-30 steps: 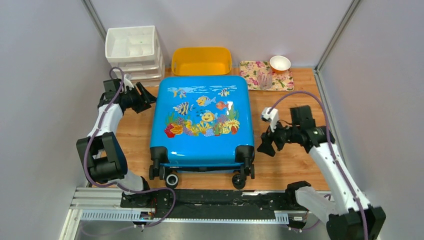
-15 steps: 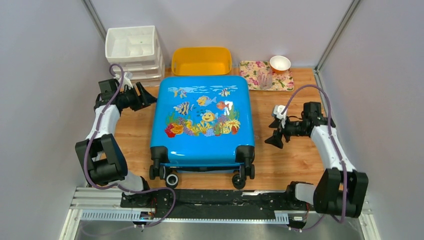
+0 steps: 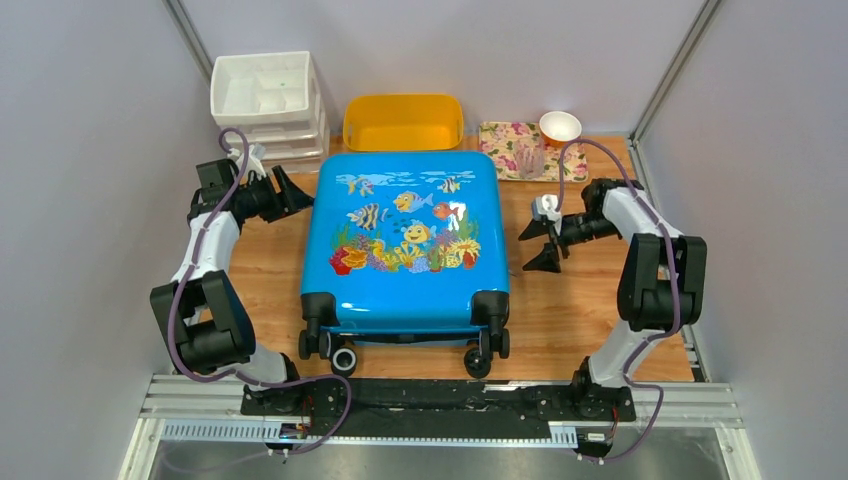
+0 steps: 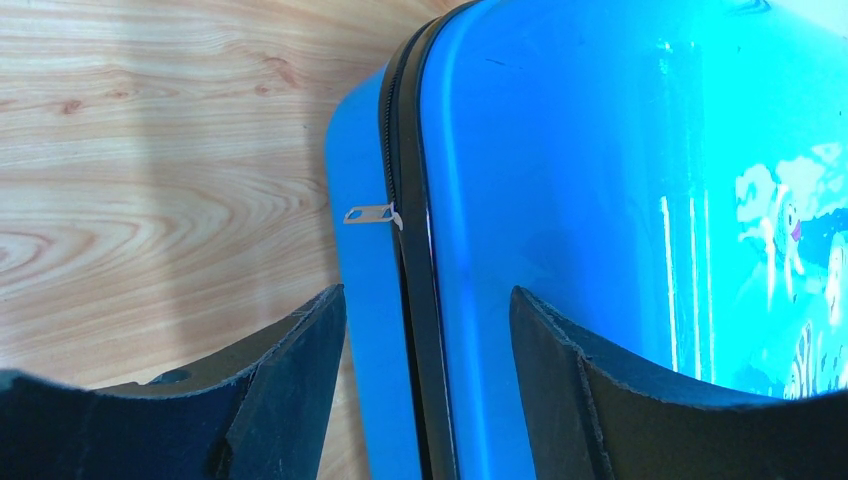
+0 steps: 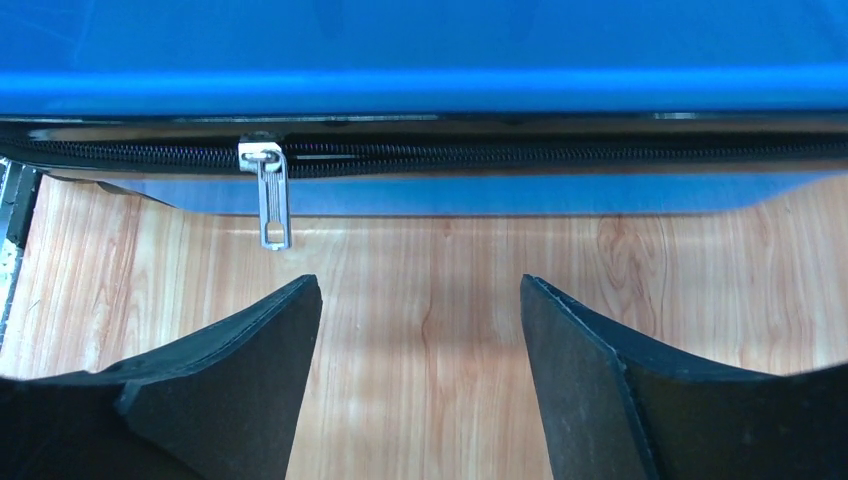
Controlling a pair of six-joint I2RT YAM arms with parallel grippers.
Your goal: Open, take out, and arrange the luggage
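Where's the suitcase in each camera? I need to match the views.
Top: suitcase lies centre, wheels at the near edge.
Left wrist: its edge fills the right, zipper running up the picture.
Right wrist: its side spans the top, zipper pull hanging at left.
Shared landmark: the wooden table.

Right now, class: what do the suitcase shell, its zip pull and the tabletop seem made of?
Suitcase shell: probably hard plastic, glossy; highlights streak it.
Zip pull: likely metal, silvery, thin and flat.
Tabletop: wood or wood-look laminate; grain and knots show.
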